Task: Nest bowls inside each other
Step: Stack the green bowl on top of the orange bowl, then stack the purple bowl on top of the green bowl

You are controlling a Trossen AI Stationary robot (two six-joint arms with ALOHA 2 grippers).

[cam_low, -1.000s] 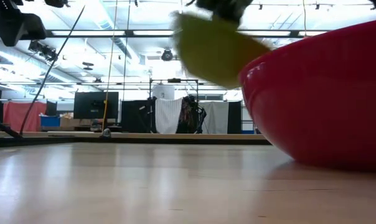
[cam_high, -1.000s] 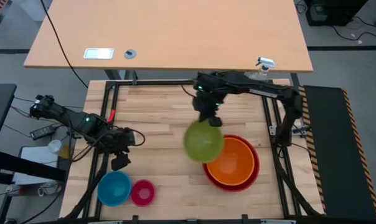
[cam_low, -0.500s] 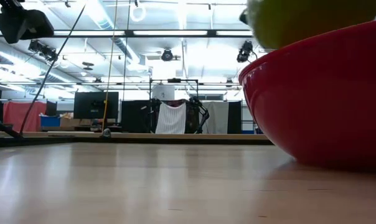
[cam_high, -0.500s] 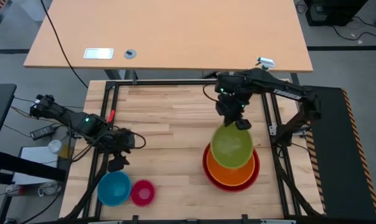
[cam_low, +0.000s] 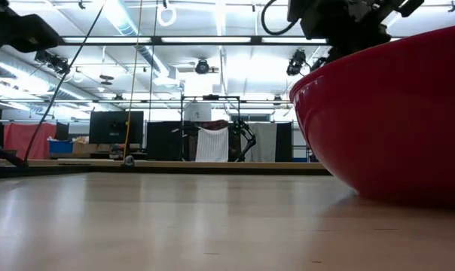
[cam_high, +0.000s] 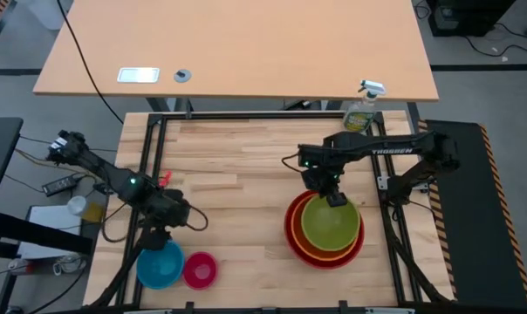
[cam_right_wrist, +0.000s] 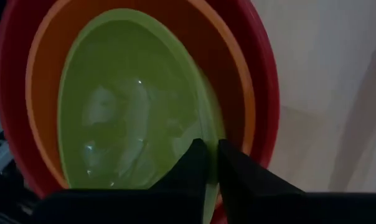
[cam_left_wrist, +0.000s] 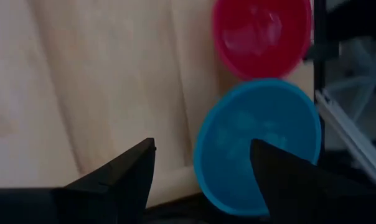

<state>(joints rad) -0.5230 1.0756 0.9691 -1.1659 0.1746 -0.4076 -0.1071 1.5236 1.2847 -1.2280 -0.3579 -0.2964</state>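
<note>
From above, the green bowl (cam_high: pixel 331 223) sits inside the orange bowl (cam_high: pixel 309 247), which sits in the big red bowl (cam_high: pixel 291 235), all on the right side of the wooden table (cam_high: pixel 237 174). Only thin crescents of orange and red peek out around the green one. The right gripper (cam_high: pixel 335 199) is at the green bowl's far rim, but from up here you can't make out the fingers. The left gripper (cam_high: pixel 158 237) hovers just by the blue bowl (cam_high: pixel 160 263), with a small pink bowl (cam_high: pixel 200 269) touching it or nearly so; that gripper is mostly hidden under its own arm.

The low cam shows basically just the glossy red bowl wall (cam_low: pixel 386 120), cut off at the frame edge, so the green and orange ones are totally hidden. A dark bit of the right arm shows above the rim.

Left wrist: the fingers (cam_left_wrist: pixel 122 171) are spread wide with nothing between them, above the blue bowl (cam_left_wrist: pixel 256 146), pink bowl (cam_left_wrist: pixel 263 34) beyond. Smooth plastic, round.

Right wrist: the fingers (cam_right_wrist: pixel 235 165) are pinched narrow on the green bowl's thin rim (cam_right_wrist: pixel 203 121). All three look shiny, nested rings.
</note>
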